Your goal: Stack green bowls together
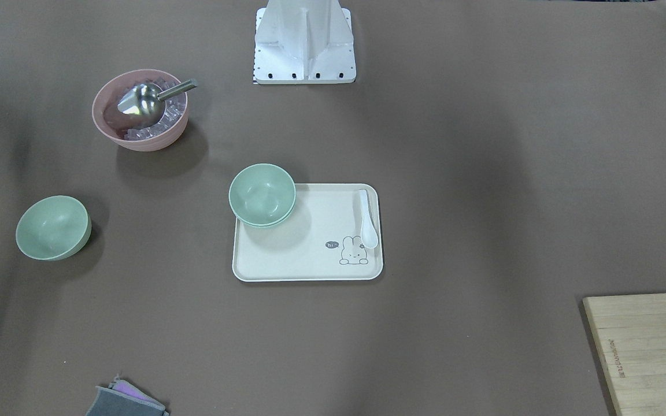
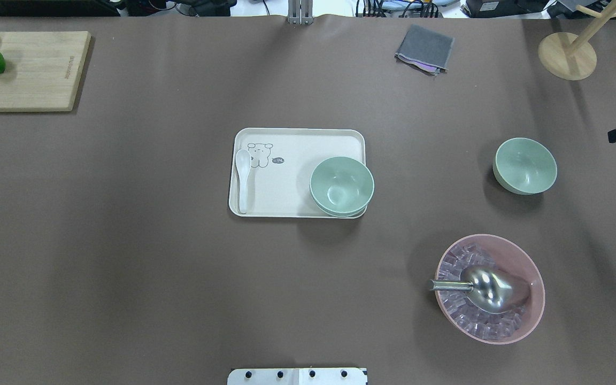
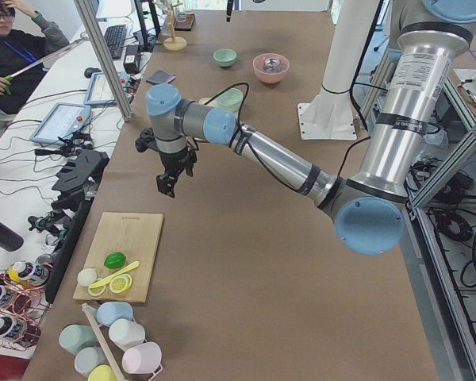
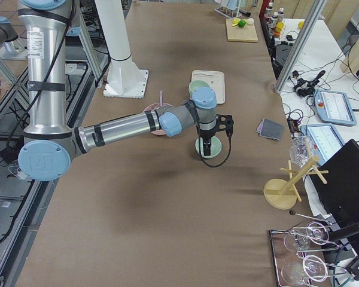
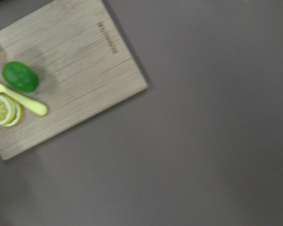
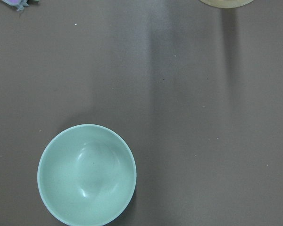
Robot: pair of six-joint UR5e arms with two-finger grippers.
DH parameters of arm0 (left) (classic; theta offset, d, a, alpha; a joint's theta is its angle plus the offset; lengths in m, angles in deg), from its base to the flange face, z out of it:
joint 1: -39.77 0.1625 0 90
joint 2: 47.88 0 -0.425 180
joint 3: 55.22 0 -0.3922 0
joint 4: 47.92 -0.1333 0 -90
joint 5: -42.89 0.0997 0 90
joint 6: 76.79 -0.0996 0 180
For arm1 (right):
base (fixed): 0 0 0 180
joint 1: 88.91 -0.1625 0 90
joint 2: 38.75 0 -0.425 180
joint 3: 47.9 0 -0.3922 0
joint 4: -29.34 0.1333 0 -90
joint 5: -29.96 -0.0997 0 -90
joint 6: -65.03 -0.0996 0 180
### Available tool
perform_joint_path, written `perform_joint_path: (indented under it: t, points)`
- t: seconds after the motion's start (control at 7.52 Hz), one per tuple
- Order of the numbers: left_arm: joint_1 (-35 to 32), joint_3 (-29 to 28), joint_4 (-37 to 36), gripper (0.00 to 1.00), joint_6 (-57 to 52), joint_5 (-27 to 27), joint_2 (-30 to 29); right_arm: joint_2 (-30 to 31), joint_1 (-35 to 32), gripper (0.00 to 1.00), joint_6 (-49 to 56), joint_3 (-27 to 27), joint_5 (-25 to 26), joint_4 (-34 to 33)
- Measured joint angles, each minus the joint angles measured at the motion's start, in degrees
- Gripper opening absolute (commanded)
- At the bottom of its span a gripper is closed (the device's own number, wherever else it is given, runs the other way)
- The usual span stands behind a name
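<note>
Two pale green bowls (image 2: 340,187) sit nested on the near right corner of a cream tray (image 2: 297,140); they also show in the front view (image 1: 262,195). A third green bowl (image 2: 525,166) stands alone on the table to the right, upright and empty, and fills the lower left of the right wrist view (image 6: 87,174). My right gripper (image 4: 206,146) hangs above that lone bowl. My left gripper (image 3: 168,181) hangs over bare table near the cutting board. Both show in the side views; the left one is open, but I cannot tell whether the right one is open or shut.
A pink bowl (image 2: 533,270) with ice cubes and a metal scoop (image 2: 487,289) stands near the robot's right. A white spoon (image 2: 243,174) lies on the tray. A cutting board (image 2: 35,69) with lime and lemon is far left. A grey cloth (image 2: 424,49) and wooden stand (image 2: 567,53) are far right.
</note>
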Motion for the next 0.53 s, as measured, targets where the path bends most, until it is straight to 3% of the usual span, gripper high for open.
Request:
perform_joint_path:
  t: [0.27,0.53]
  points:
    - [-1.98,-1.30,2.40,0.98,-1.39,-0.63,5.79,-1.79,3.11,1.00,-0.27,-2.12,2.05,1.34]
    - [-2.31,-1.42,4.57,0.98,-1.42,-0.79,7.84,-2.81,5.69,0.99,-2.67,-7.43,3.76,9.00]
